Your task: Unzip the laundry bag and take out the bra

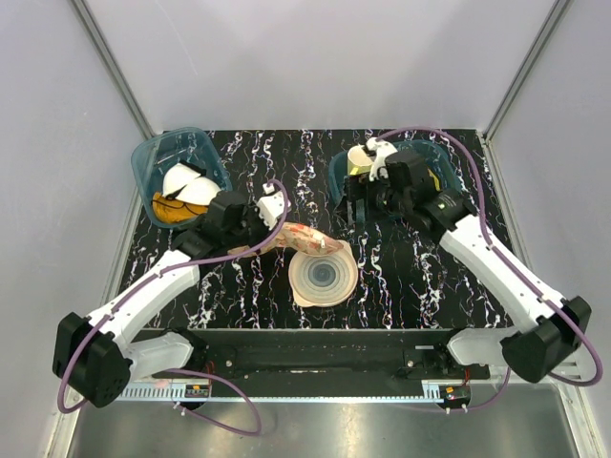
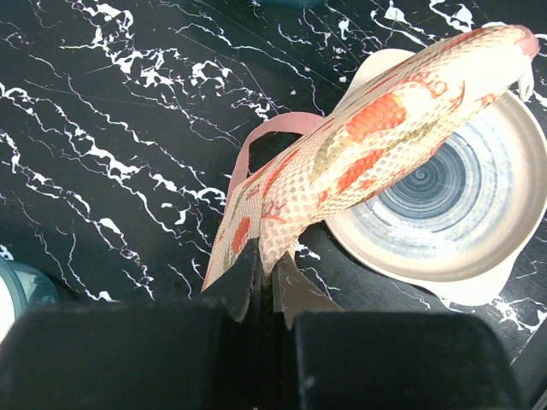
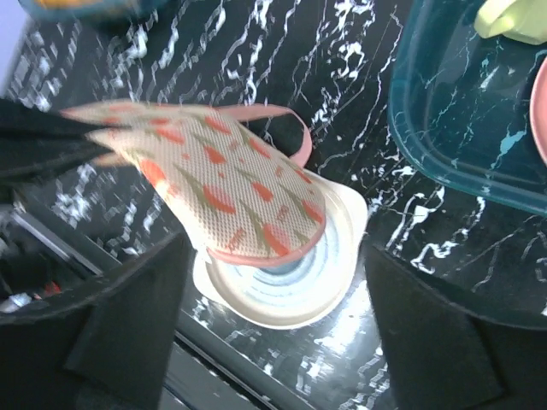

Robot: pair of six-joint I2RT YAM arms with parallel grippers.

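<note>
While left pincer (image 2: pixel 267 270) pinches laundry bag (image 2: pixel 367 145), ringed disc (image 2: pixel 466 226) lies beneath.

Left arm reached forward and inward from its base, forearm angled toward table centre. Left gripper (image 2: pixel 267 275) had its jaws pressed together, pinching one end of the laundry bag (image 2: pixel 359 154). Right arm stretched forward and to the left, wrist pitched down. Right gripper (image 3: pixel 275 256) stood with its jaws spread wide and nothing between them. It was well apart from the left gripper.
</note>
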